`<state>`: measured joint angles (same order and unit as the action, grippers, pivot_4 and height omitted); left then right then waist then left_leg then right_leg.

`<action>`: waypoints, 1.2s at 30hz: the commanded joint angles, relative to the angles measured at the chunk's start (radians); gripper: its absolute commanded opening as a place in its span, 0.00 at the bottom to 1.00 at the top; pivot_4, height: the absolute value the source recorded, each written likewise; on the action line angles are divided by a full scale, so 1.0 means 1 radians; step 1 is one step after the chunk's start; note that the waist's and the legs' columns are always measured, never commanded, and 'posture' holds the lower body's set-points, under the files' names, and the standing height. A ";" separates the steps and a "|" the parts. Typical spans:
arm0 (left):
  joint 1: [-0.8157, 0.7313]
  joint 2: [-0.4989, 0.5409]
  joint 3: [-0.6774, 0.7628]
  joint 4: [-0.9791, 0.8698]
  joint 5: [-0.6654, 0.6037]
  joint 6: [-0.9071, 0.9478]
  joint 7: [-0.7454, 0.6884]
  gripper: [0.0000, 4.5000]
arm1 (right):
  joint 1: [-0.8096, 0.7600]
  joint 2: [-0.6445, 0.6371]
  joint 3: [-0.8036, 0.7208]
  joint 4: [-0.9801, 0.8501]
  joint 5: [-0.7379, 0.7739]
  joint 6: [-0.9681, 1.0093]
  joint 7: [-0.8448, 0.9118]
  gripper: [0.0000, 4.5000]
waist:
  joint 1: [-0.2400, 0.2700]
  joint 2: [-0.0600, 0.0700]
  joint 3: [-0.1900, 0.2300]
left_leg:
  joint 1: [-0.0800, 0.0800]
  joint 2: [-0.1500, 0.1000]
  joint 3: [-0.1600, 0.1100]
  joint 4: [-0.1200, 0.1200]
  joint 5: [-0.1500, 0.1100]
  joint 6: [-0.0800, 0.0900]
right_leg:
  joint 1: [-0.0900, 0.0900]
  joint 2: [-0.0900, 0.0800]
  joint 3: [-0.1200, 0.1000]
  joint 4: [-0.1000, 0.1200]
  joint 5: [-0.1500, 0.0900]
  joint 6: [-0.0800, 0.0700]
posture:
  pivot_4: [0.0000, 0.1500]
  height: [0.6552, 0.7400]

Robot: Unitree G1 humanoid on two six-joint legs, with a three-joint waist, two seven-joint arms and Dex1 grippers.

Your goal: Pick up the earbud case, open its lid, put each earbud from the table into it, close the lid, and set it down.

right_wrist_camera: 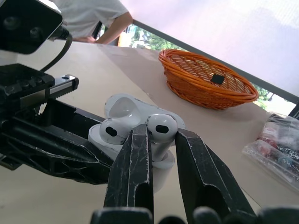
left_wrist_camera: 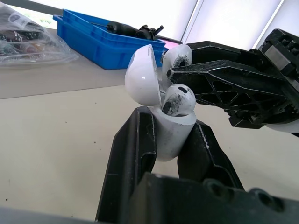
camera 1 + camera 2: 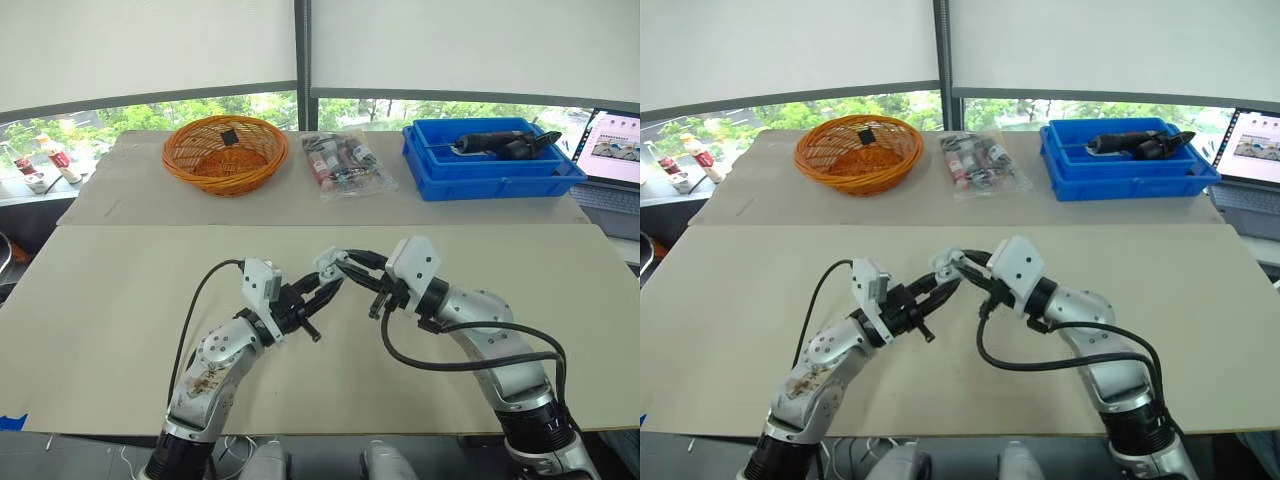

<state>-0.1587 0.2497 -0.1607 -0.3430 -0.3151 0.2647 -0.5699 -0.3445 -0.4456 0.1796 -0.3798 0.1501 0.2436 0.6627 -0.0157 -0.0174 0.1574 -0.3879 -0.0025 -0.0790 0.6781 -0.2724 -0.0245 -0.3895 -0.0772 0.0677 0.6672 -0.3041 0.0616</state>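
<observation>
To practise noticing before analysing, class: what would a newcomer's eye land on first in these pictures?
Above the middle of the near table, the left gripper clamps the white earbud case, lid open, one earbud seated inside. The right gripper pinches a second earbud at the case's mouth. Behind, an orange basket and a blue bin stand on the far table.

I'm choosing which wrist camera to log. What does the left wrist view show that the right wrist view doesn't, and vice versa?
Left wrist view: the blue bin holding a dark tool. Right wrist view: the orange basket and a person beyond the table. Shared: the left gripper clamped on the earbud case, lid open, one earbud seated, the right gripper holding the second earbud at the opening, and the bagged items.
</observation>
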 commanded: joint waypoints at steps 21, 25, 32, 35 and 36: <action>-0.038 0.043 -0.024 -0.002 -0.049 -0.028 -0.131 0.14 | 0.051 -0.280 -0.310 -0.226 0.358 0.424 0.141 0.77 | 0.008 0.000 0.000 | -0.001 0.000 0.000 0.001 0.000 0.000 | 0.001 0.000 -0.001 -0.002 0.000 0.000 | 1.00 1.00; -0.082 0.099 -0.088 0.028 -0.099 0.001 -0.308 0.14 | 0.069 -0.404 -0.366 -0.194 0.370 0.444 0.200 0.71 | 0.003 0.000 0.000 | -0.001 0.000 0.003 0.000 0.000 0.000 | 0.002 0.000 -0.001 -0.002 0.000 0.000 | 1.00 1.00; -0.190 0.126 -0.183 0.147 -0.074 -0.063 -0.517 0.14 | -0.024 -0.485 -0.236 -0.056 0.314 0.380 0.319 0.22 | -0.003 0.000 0.000 | 0.000 0.000 0.007 0.001 0.000 0.001 | 0.002 0.000 -0.001 -0.003 0.000 0.000 | 1.00 1.00; -0.203 0.116 -0.191 0.167 -0.075 -0.067 -0.534 0.14 | -0.092 -0.465 -0.176 -0.060 0.354 0.424 0.360 0.00 | -0.006 0.000 0.000 | 0.000 0.001 0.006 0.000 0.000 0.001 | 0.002 0.001 -0.001 -0.003 0.000 0.000 | 1.00 1.00; -0.206 0.113 -0.192 0.172 -0.073 -0.070 -0.538 0.14 | -0.107 -0.462 -0.161 -0.066 0.367 0.441 0.371 0.00 | -0.005 0.000 0.000 | -0.001 0.001 0.006 0.000 0.000 0.001 | 0.001 0.001 -0.001 -0.003 0.000 0.000 | 1.00 1.00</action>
<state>-0.3507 0.3699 -0.3514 -0.1624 -0.3878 0.2185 -1.0938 -0.4243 -0.9075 0.0145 -0.4126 0.4820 0.6661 1.0074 -0.0206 -0.0171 0.1578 -0.3890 -0.0018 -0.0732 0.6785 -0.2729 -0.0235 -0.3882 -0.0763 0.0669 0.6645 -0.3042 0.0616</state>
